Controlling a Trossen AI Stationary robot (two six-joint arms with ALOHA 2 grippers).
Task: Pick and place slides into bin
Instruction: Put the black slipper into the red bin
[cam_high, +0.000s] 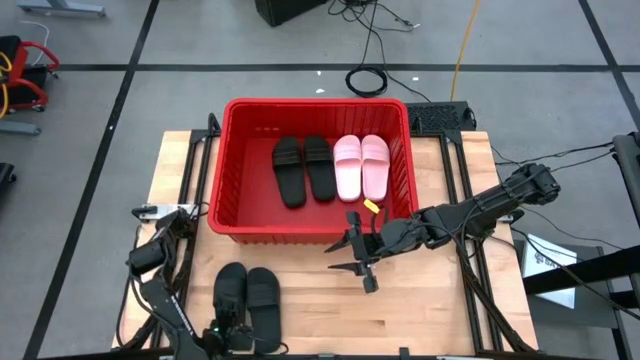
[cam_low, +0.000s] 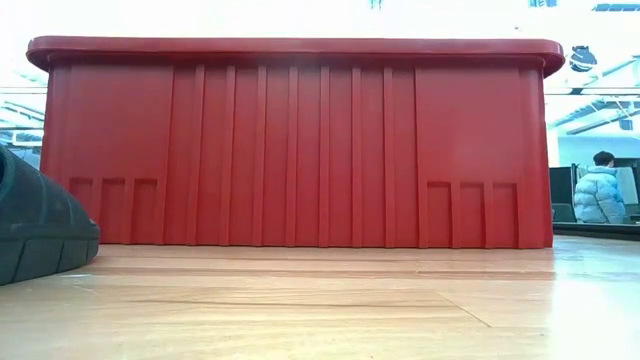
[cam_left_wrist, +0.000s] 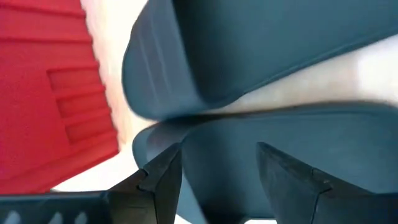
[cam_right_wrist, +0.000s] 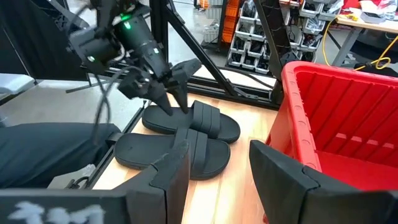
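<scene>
I see the bin (cam_high: 232, 170) at the table's (cam_high: 430, 310) far middle. Inside it: two black slides (cam_high: 303, 168) side by side, two pink slides (cam_high: 361, 166) right of them, touching pairs. Two more black slides (cam_high: 248, 295) lie on the wood just outside the bin's near wall, toward its left corner, side by side.

My left gripper (cam_high: 228, 330) moves above the middle of the left slide of that outside pair; fingers (cam_left_wrist: 158, 180) spread, nothing between them yet, not clamped as far as I can tell.

My right gripper (cam_high: 358, 262) hovers just outside the bin's near wall, right of middle, jaws apart, holding nothing.

A person (cam_low: 598, 190) stands far behind the bin.
</scene>
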